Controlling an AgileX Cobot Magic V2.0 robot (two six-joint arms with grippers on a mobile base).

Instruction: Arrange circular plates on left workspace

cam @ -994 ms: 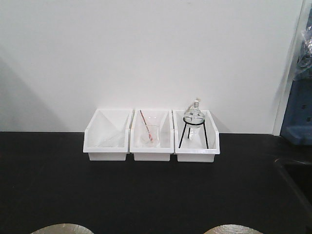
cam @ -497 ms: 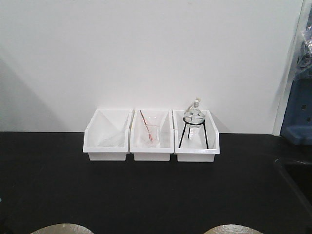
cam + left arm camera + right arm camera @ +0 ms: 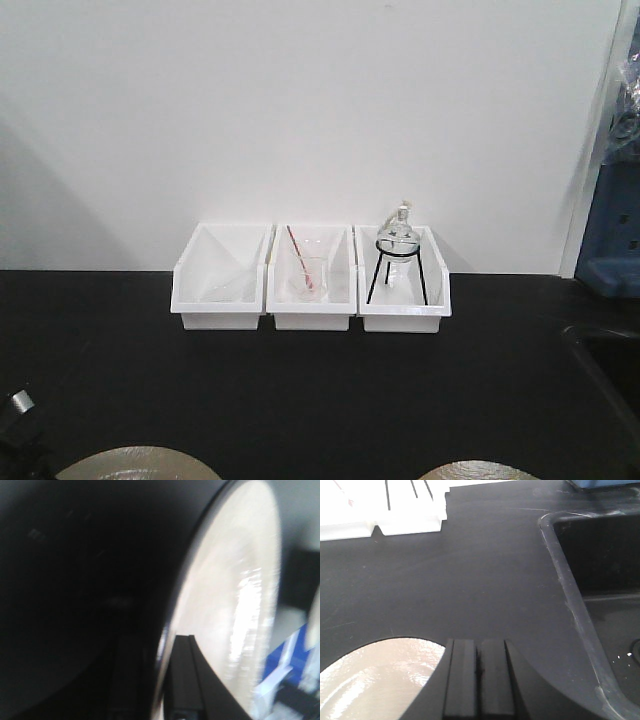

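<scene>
Altogether, counts two circular plates, two tools, three bins and one sink on one matte black table (image 3: 320, 390).

Farthest left in the front view, catches only a dark corner of the left arm (image 3: 18, 418), cut by the frame. Just beside it, finds the left plate (image 3: 130, 464) at the table's front left. Tan, glossy and round, cropped so only its far arc shows. Cannot tell whether it touches the table. Seen blurred and edge-on from the left wrist: pale glazed face, black underside. Has the left tool (image 3: 159, 680) clamped over that rim, one black finger (image 3: 186, 680) on the glazed face, the other barely made out against the dark side.

Along the white wall (image 3: 300, 110), lines up the white plastic bins touching side by side. Holds something clear and unreadable in the left bin (image 3: 218, 320). Holds a glass beaker (image 3: 310, 280) with a red rod (image 3: 298, 252) in the middle bin (image 3: 310, 320). Holds a round glass flask (image 3: 399, 235) on a black wire tripod (image 3: 374, 280) in the right bin (image 3: 403, 322).

Further right, shows the right plate (image 3: 478, 470) flat at the front edge, mostly cropped. Has the right tool (image 3: 477, 680) fully closed, fingers pressed together with nothing between, just beside that plate's edge.

Ends with the recessed sink (image 3: 612, 370), cut off at the right.
</scene>
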